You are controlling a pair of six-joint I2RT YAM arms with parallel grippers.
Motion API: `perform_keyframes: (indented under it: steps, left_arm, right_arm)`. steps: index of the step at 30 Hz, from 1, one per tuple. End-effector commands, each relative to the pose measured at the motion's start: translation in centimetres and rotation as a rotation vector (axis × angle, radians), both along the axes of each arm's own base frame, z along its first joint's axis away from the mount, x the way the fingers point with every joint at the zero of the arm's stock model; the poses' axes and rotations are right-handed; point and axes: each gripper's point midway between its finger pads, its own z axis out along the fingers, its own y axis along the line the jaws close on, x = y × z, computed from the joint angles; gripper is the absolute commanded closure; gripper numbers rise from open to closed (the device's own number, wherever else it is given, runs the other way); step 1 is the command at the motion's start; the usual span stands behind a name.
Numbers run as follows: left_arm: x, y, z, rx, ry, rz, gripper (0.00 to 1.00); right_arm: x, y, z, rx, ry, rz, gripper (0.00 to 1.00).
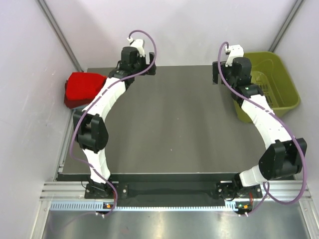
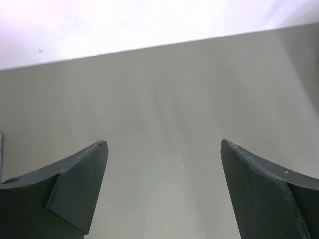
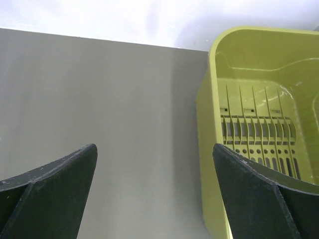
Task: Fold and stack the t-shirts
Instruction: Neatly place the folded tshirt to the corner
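A bright red t-shirt [image 1: 82, 88] lies folded at the table's far left edge, beside the left arm. A maroon shirt shows beneath the red one; the orange and grey-blue shirts are not clearly in view. My left gripper [image 1: 135, 69] is open and empty at the far left-centre of the table, to the right of the red shirt. In the left wrist view its jaws [image 2: 163, 149] stand wide apart over bare grey table. My right gripper [image 1: 229, 74] is open and empty at the far right, just left of the basket. In the right wrist view its jaws [image 3: 154, 154] stand wide apart.
An olive-green plastic basket [image 1: 286, 82] stands on the table's far right corner and looks empty in the right wrist view [image 3: 214, 124]. White walls close in the back and sides. The dark grey table [image 1: 174, 124] spreads between the arms.
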Motion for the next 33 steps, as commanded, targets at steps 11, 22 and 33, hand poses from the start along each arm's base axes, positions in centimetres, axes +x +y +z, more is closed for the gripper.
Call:
perform_keyframes:
  steps: [11,22,33]
  left_arm:
    - [-1.4,3.0,9.6,0.017,-0.217,0.067,0.01]
    - [-1.3,4.4,12.4,0.023,-0.285,0.132,0.01]
    - [-1.0,4.1,11.3,0.01,-0.258,0.134,0.01]
  right_arm:
    - [-4.1,-1.1,4.6,-0.012,-0.008,-0.024,0.0]
    - [-3.1,-1.4,8.5,0.044,-0.105,-0.076,0.0]
    - [-2.8,-0.6,7.6,0.122,-0.07,-0.054,0.0]
